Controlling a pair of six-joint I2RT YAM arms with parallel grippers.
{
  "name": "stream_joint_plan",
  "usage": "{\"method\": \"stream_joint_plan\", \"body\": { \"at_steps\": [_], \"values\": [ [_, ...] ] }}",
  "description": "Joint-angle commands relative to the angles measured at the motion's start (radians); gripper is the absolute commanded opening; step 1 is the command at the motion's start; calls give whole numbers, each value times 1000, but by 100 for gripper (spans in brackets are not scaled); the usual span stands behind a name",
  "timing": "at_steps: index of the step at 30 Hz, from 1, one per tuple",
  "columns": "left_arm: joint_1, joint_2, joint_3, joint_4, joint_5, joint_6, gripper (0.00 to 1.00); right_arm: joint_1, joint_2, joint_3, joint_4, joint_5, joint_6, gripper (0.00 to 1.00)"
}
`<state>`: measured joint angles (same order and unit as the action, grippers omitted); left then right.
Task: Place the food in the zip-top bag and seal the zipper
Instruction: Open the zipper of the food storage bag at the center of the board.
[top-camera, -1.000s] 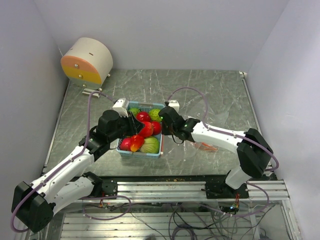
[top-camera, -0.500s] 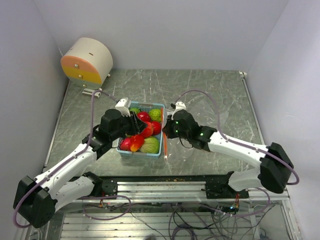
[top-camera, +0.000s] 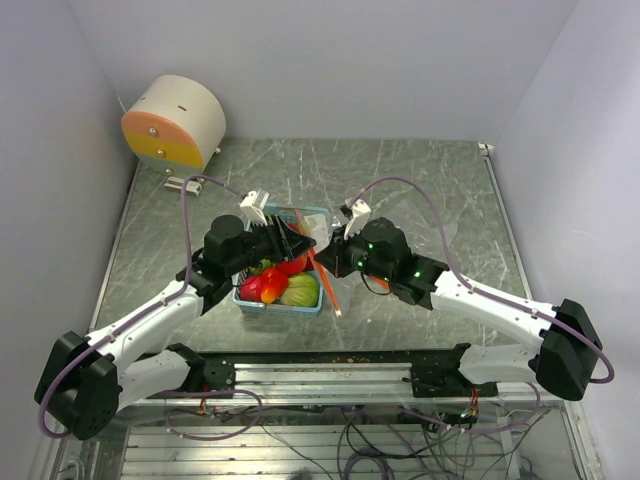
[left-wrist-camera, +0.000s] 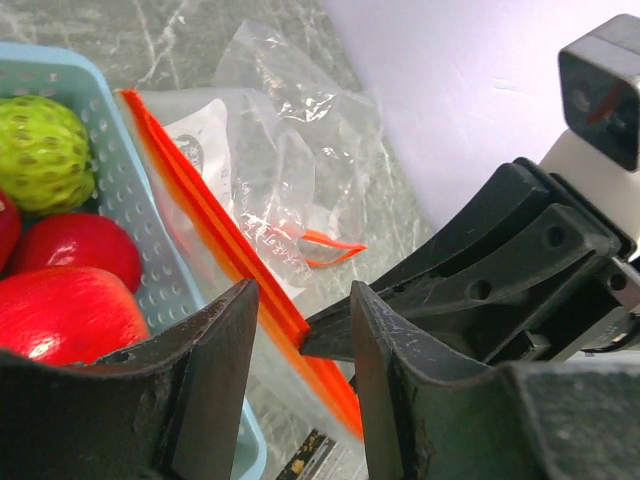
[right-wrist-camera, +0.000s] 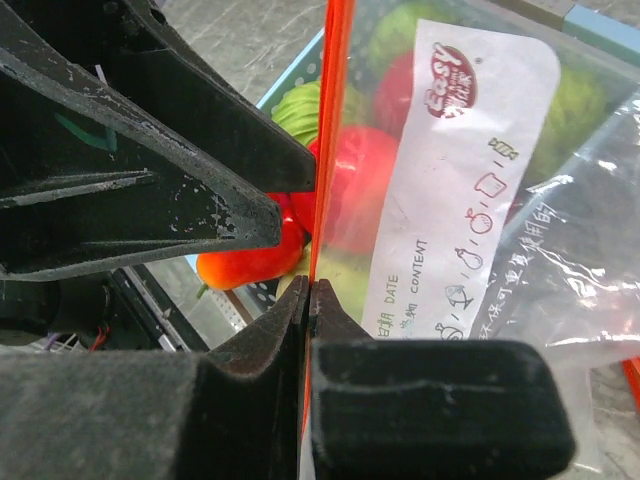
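At three o'clock of the light blue plastic basket (top-camera: 282, 309), the right gripper (right-wrist-camera: 308, 290) clamps the thin red-orange zipper strip (right-wrist-camera: 330, 120) of the clear crinkly bag (left-wrist-camera: 290, 170); the left gripper (left-wrist-camera: 305, 300), jaws parted, faces it from nine o'clock.

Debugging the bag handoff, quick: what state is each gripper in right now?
Left gripper: open, fingers just short of the zipper, not clamped.
Right gripper: shut on the zipper.
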<state>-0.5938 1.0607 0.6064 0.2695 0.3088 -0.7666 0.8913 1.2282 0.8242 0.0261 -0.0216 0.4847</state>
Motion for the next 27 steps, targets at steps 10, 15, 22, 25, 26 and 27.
{"method": "stream_joint_plan", "body": {
  "at_steps": [10, 15, 22, 25, 26, 27],
  "values": [
    [-6, -28, -44, 32, 7, -2, 50, -2, -53, -11, 29, -9, -27, 0],
    [-6, -39, -36, 6, -22, 13, 52, -1, -53, -7, 34, -41, -30, 0],
    [-6, 7, -40, 52, -18, 0, 45, 0, -64, -6, 37, -69, -40, 0],
    [-6, 26, -48, 77, -12, -3, 29, 0, -70, -5, 34, -70, -45, 0],
    [-6, 30, -50, 81, -10, -2, 23, -1, -72, -5, 33, -70, -46, 0],
    [-6, 35, -51, 87, -9, -3, 17, -1, -73, -5, 32, -70, -47, 0]
  ]
}}
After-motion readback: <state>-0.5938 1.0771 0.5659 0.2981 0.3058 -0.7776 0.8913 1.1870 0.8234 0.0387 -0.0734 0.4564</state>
